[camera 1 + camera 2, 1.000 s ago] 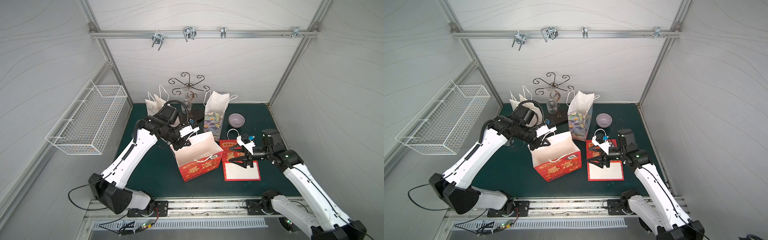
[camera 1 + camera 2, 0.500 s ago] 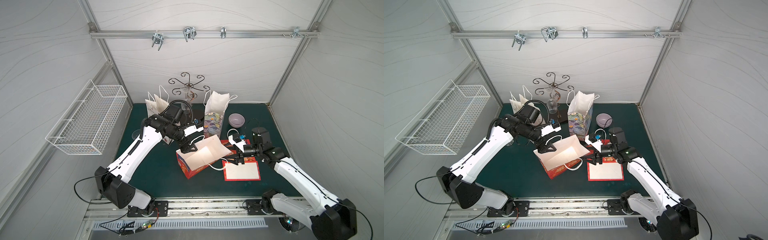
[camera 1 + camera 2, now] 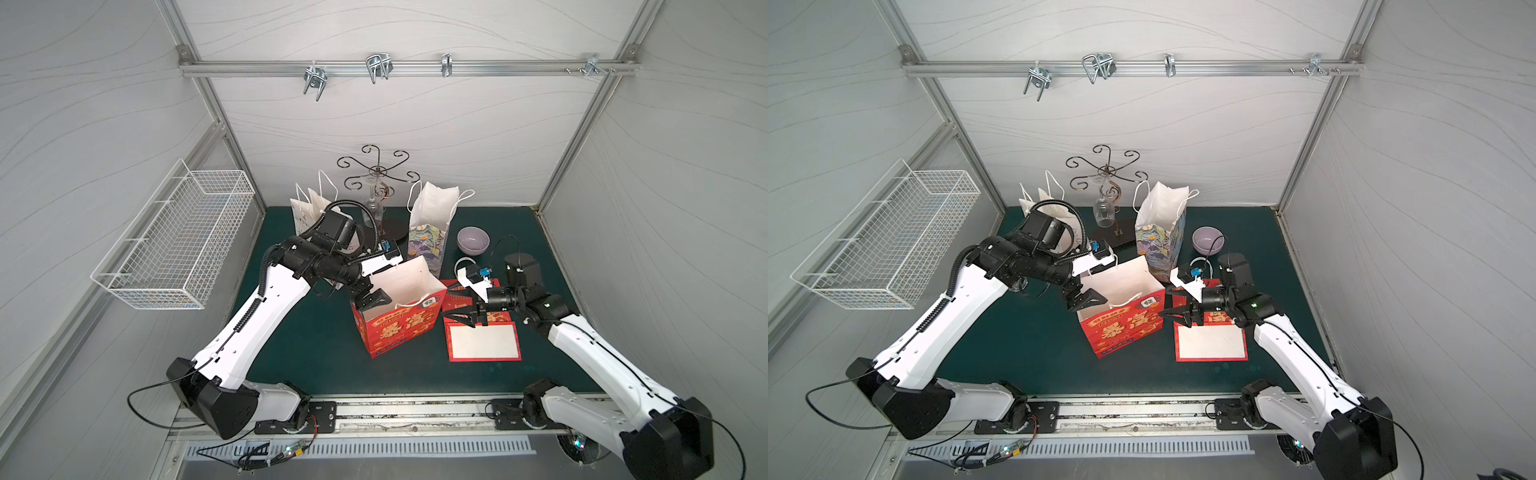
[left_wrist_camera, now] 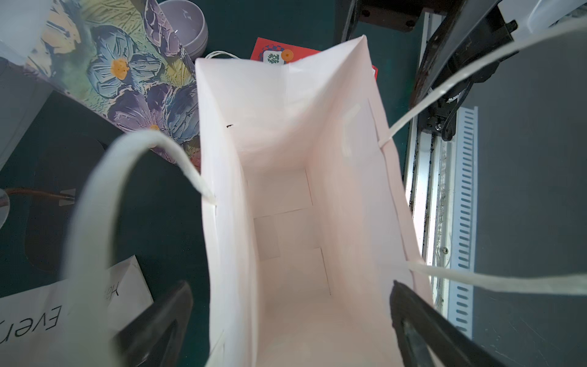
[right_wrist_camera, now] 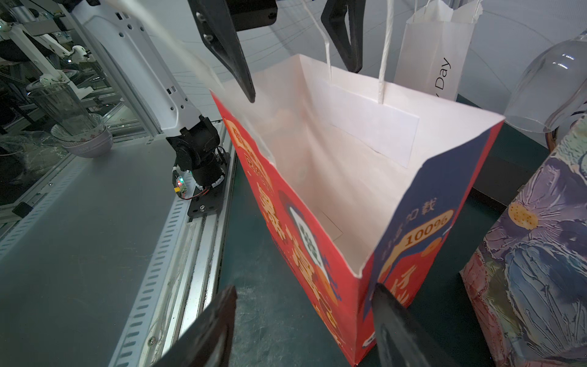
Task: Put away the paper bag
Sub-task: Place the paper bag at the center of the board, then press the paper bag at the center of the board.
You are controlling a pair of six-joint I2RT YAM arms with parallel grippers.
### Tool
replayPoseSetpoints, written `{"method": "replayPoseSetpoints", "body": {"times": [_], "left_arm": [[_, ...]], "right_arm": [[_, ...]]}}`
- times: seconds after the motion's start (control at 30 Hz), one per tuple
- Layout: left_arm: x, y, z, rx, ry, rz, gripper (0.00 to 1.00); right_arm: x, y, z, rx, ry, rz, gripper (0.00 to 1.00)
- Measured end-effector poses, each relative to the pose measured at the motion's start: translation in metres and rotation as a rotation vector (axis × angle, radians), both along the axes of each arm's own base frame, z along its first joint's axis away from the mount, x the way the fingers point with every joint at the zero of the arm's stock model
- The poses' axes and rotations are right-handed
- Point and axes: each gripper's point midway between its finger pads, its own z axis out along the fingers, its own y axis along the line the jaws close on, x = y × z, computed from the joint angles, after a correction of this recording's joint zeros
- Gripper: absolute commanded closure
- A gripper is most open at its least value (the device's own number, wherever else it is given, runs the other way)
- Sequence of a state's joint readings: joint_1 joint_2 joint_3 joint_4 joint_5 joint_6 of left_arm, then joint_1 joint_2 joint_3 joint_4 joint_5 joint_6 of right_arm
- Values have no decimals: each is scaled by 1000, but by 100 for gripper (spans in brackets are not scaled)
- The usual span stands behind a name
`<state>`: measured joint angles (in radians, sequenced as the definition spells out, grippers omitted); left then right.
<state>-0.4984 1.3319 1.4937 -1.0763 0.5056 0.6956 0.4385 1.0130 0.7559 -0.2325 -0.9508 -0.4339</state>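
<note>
The paper bag [image 3: 395, 328] [image 3: 1121, 328] is red with a white inside and white rope handles. It stands upright and open-mouthed in the middle of the green table. My left gripper [image 3: 371, 300] [image 3: 1081, 300] [image 4: 289, 290] [image 5: 303, 81] hangs open over the bag's left end, one finger on each side of the rim, pinching nothing. The handles [image 4: 95, 206] rise past its fingers. My right gripper [image 3: 461, 318] [image 3: 1177, 316] [image 5: 305, 287] is open at the bag's right end, well above the table. The bag's near corner [image 5: 359, 273] lies between its spread fingers, unpinched.
A flat red-edged bag [image 3: 484, 340] lies under the right gripper. A floral bag [image 3: 428, 237], purple bowl [image 3: 473, 240], white bag [image 3: 307, 208] and metal stand [image 3: 376, 174] with a glass [image 3: 1104, 212] crowd the back. A wire basket [image 3: 178, 245] hangs left; hooks [image 3: 376, 68] line the rail.
My left gripper was shut on the bag's rim and has opened. The bag tipped over half a second ago and now stands upright. The right gripper edged in toward the bag's right end.
</note>
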Motion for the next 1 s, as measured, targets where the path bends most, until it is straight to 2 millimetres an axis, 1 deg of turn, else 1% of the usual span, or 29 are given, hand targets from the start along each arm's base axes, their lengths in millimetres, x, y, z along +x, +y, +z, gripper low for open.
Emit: {"method": "replayPoseSetpoints", "body": {"times": [0.13, 0.2, 0.3, 0.4, 0.5, 0.57, 0.63, 0.7, 0.77, 0.8, 0.87, 0.97, 1.0], "left_arm": [[7, 5, 6, -1, -76, 36, 1], [11, 9, 15, -13, -123, 59, 1], [12, 12, 33, -50, -193, 81, 1], [7, 14, 59, -118, -264, 107, 1], [0, 21, 92, -227, -336, 179, 1], [-2, 32, 116, -321, -388, 292, 3], [-3, 50, 129, -417, -401, 447, 5], [-2, 72, 126, -484, -371, 630, 8], [-3, 101, 111, -538, -302, 849, 13], [-4, 113, 101, -550, -263, 942, 14], [-8, 139, 72, -537, -177, 1138, 19], [-18, 167, 34, -477, -68, 1365, 25], [-22, 173, 25, -457, -44, 1412, 27]], "right_arm": [[0, 0, -1, -1, 2, 1, 32], [0, 1, -2, -3, 6, 2, 32], [0, 2, -3, -5, 10, 6, 32], [1, 3, -5, -9, 16, 8, 31], [4, 3, -8, -19, 16, -6, 31], [7, 3, -9, -27, 9, -20, 30], [9, 2, -10, -33, 3, -32, 30], [11, 3, -11, -36, 1, -38, 30], [12, 3, -13, -40, 6, -40, 30], [13, 3, -13, -42, 8, -40, 30], [13, 3, -15, -46, 13, -38, 30], [13, 4, -16, -48, 12, -36, 30], [13, 4, -16, -48, 12, -35, 30]]}}
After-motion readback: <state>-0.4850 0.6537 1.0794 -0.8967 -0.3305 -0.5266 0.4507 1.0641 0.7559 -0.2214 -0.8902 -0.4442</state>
